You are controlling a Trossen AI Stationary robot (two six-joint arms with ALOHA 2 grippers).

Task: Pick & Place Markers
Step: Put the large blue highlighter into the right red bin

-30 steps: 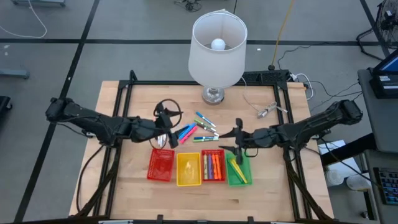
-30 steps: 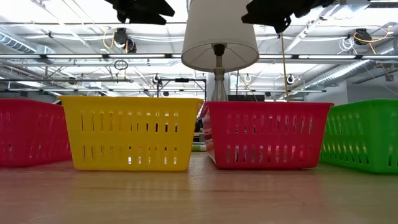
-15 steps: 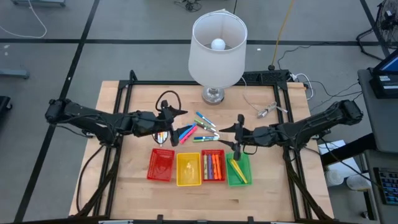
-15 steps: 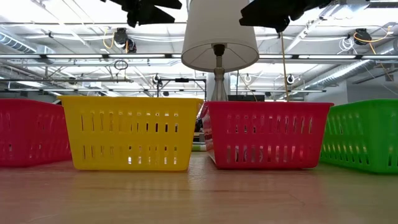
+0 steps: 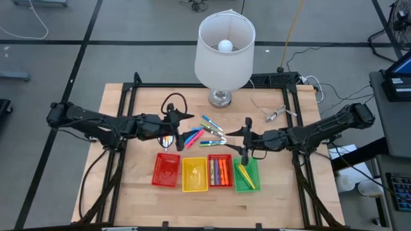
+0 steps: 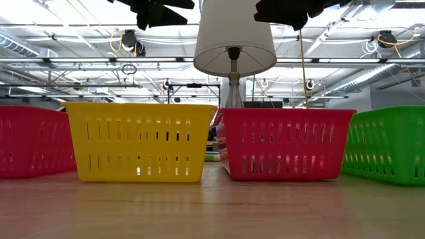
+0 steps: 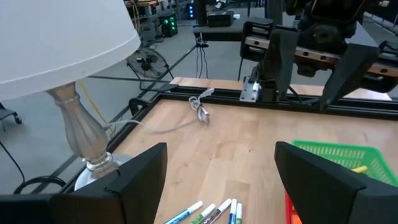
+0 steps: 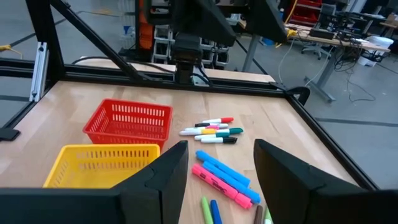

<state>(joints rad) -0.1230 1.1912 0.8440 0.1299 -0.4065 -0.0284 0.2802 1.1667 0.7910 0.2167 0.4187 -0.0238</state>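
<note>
On the table (image 5: 128, 186), loose markers (image 5: 207, 133) lie between both open grippers.

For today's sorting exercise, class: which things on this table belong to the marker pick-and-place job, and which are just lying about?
Part of the job:
- loose markers
- red tray, yellow tray, second red tray, green tray
- left claw and right claw, both open

Just lying about:
- lamp
- cable

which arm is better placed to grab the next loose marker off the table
Probably the left. The left gripper hangs open right beside the pink and blue markers at the near edge of the loose pile. The right gripper is open too, but sits beyond the pile's other end, by the green tray.
</note>
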